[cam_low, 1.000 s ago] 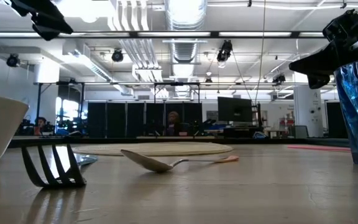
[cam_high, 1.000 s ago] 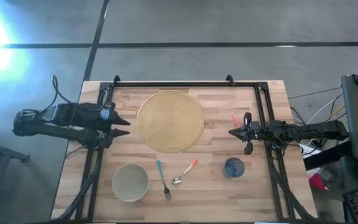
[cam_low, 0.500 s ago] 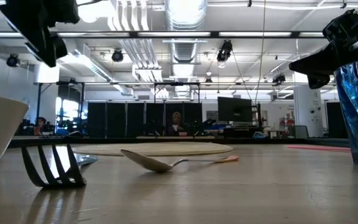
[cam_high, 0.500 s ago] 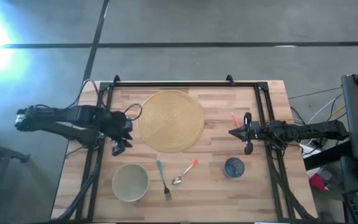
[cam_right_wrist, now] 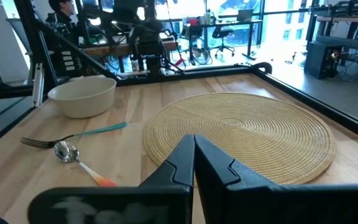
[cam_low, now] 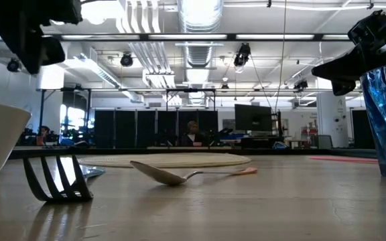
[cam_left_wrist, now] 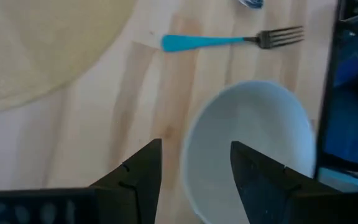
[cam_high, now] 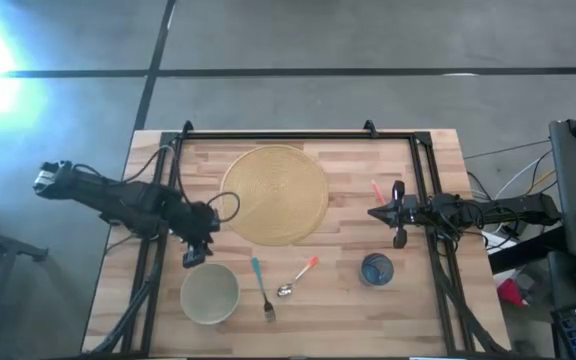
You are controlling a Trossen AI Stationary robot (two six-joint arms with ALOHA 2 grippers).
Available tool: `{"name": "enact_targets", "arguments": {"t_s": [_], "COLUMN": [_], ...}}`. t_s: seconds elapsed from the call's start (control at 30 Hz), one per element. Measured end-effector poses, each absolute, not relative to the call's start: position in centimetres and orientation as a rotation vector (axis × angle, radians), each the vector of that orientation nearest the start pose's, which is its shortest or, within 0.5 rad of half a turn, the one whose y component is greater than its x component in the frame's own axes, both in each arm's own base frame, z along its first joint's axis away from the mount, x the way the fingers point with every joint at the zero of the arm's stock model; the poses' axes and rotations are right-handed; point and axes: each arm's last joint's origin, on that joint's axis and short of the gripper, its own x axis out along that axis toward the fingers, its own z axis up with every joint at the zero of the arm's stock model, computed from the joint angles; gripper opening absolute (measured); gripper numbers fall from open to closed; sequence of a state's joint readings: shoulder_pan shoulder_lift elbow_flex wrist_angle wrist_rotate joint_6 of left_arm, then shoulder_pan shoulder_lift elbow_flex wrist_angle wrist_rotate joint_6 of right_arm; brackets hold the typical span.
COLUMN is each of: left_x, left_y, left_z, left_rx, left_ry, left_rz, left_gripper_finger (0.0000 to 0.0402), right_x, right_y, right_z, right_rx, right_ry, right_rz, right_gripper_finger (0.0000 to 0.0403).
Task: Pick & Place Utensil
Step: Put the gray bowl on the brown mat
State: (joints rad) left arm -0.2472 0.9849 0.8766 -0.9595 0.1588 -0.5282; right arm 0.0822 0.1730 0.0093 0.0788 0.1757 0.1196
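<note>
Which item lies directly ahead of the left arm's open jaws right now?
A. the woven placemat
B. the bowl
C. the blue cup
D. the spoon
B: the left wrist view looks past the open left gripper straight onto the rim of the bowl, with the fork beyond it.

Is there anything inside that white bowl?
No, the left wrist view looks down into the bowl and shows only its bare inside, with the fork lying on the table beside it.

The left pincer [cam_high: 197, 252] has swung down and toward the front, its fingers now spread just above the bowl [cam_high: 209, 294], with the round mat [cam_high: 274, 194] beside it.
</note>
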Motion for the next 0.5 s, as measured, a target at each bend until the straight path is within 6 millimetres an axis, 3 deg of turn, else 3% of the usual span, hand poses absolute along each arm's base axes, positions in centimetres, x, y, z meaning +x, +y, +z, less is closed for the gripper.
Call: {"name": "enact_targets", "arguments": {"t_s": [0.5], "left_x": [16.5], "left_y": [-9.0], "left_z": [25.4], "left_rx": [-0.394], "left_ry": [1.255], "left_rz": [0.004], "left_gripper_finger": [0.0181], "right_x": [10.7], "right_y": [0.4], "right_z": [16.0], "right_rx": [0.109], "right_ry": [0.078], "right_rz": [-0.098], "right_gripper_finger": [0.0008]}}
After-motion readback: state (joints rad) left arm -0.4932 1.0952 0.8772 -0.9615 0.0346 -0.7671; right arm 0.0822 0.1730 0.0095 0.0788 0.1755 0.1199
